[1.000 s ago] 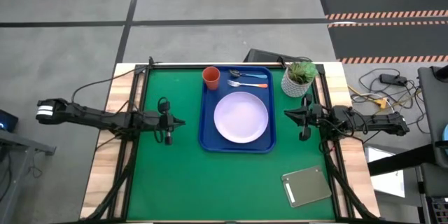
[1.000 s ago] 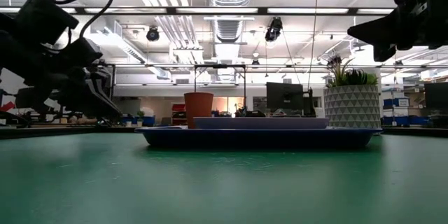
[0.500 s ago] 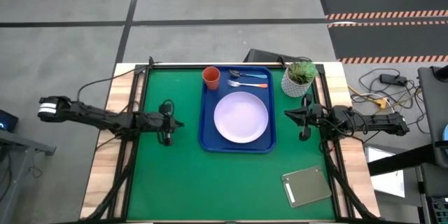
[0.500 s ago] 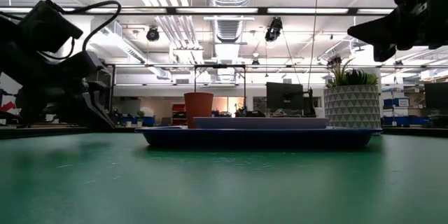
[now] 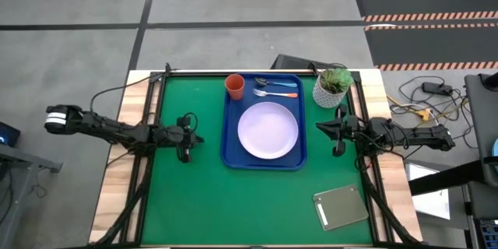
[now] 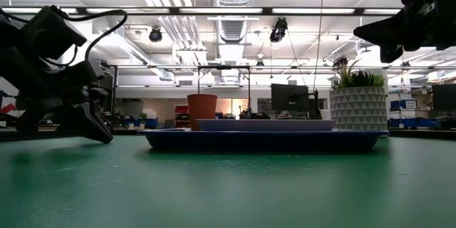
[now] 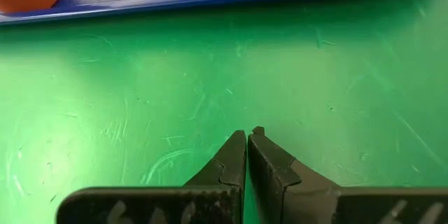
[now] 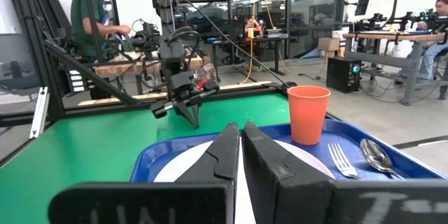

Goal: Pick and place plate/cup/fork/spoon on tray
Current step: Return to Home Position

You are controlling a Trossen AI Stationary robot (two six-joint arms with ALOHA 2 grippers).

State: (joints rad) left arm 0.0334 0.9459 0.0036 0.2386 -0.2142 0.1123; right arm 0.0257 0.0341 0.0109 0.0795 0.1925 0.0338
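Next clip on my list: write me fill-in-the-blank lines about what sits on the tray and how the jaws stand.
The small orange-red plastic cup stands in one ____ of the large blue rectangular plastic tray.
The tray holds ____ things in all: the cup, the round pale lavender-white plate, the orange-handled fork and the blue-handled spoon.
The left gripper and the right gripper hold nothing, and both have their jaws ____.
Missing words: corner; four; shut.

Grey concrete floor surrounds the green table; white ducts, strip lights and workbenches fill the room beyond.
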